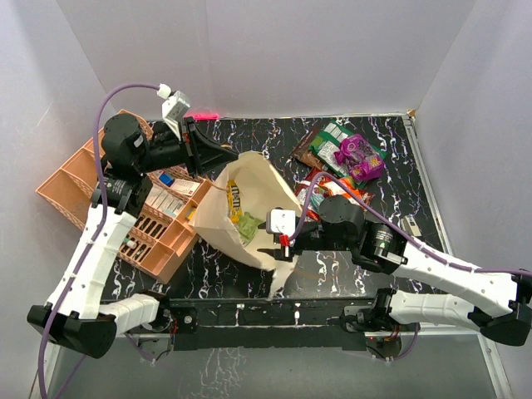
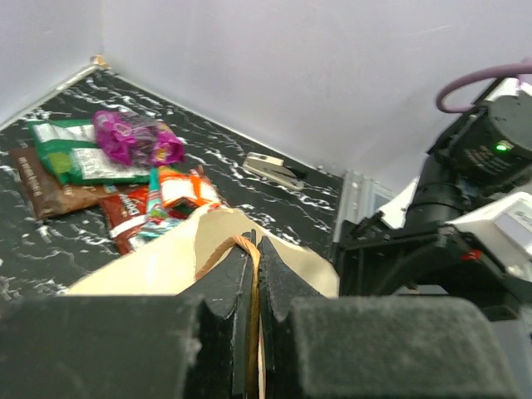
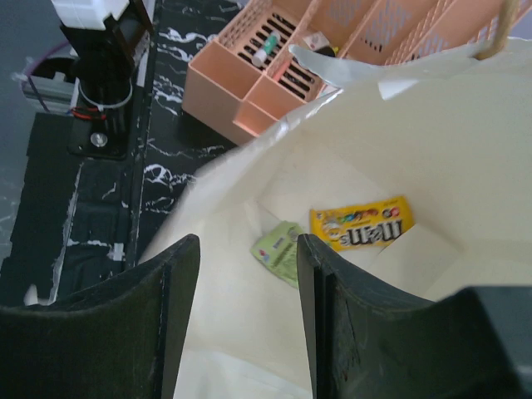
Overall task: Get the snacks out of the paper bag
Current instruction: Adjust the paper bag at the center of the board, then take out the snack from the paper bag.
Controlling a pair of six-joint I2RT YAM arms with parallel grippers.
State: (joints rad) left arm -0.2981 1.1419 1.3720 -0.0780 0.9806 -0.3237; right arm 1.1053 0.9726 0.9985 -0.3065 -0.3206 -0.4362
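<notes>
Top external view: the paper bag (image 1: 266, 187) is seen tilted open at the middle of the dark marbled surface (image 1: 274, 137), with its mouth turned toward the right arm. Its far rim is held up by the left end effector (image 1: 235, 158), and the right end effector (image 1: 268, 249) is placed at the near lip of the mouth. Several snacks (image 1: 345, 158) are piled on the surface at the far right, right beside the bag. A yellow packet (image 1: 235, 197) and a green packet (image 1: 248, 226) are seen inside it. The task is therefore judged partly done, and the step in hand is taken to be a reach into the bag for one of these two.

The hold on the bag is made plain only in the left wrist view, where the left jaws are closed tight on the tan loop handle (image 2: 252, 249) at the bag's rim. The pile is also better resolved there: a purple packet (image 2: 133, 137) is seen lying on top, and a dark-brown pouch (image 2: 41, 187) beneath.

Only in the right wrist view are the right fingers (image 3: 179, 316) shown spread wide with nothing between them. Both packets are seen lying flat on the bag's inner wall, the green one nearer and roughly in line with the gap. The orange tray (image 3: 274, 58) is visible beyond the rim.

For the next move, the right end effector would need to be pushed deeper, lowered over the green packet and closed on an edge. Care is called for so that the paper beneath is not pinched along with it.
</notes>
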